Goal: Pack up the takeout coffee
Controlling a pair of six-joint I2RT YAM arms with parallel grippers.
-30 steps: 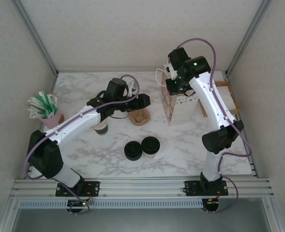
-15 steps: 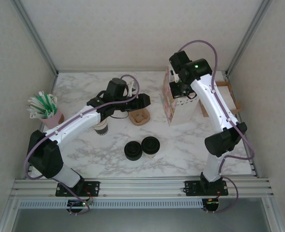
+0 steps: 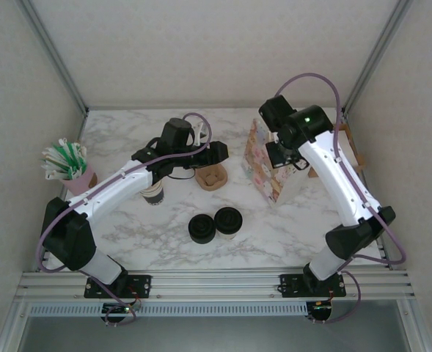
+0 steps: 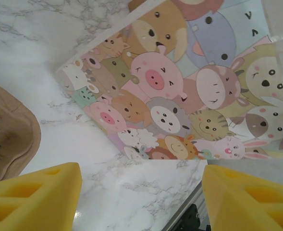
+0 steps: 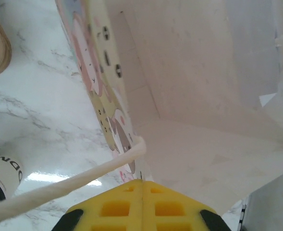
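Note:
The takeout coffee, a small cup under a round black lid, stands on the marble table in front of both arms. Behind it to the right is a paper bag printed with cartoon animals, leaning with its mouth open. My right gripper is above the bag's top and is shut on its rim, beside the white cord handle. My left gripper hovers open left of the bag. Its yellow fingers are wide apart with bare table between them, facing the bag.
A brown cardboard cup carrier lies under the left gripper. A low pile of black lids touches the coffee's left side. A lidless cup stack stands under the left arm. A pink holder of sticks is far left. A cardboard tray is far right.
The right gripper closed on the bag's rim and moved right and nearer, and the bag now leans with its mouth wider open. The right elbow swung outward. The left arm stayed still.

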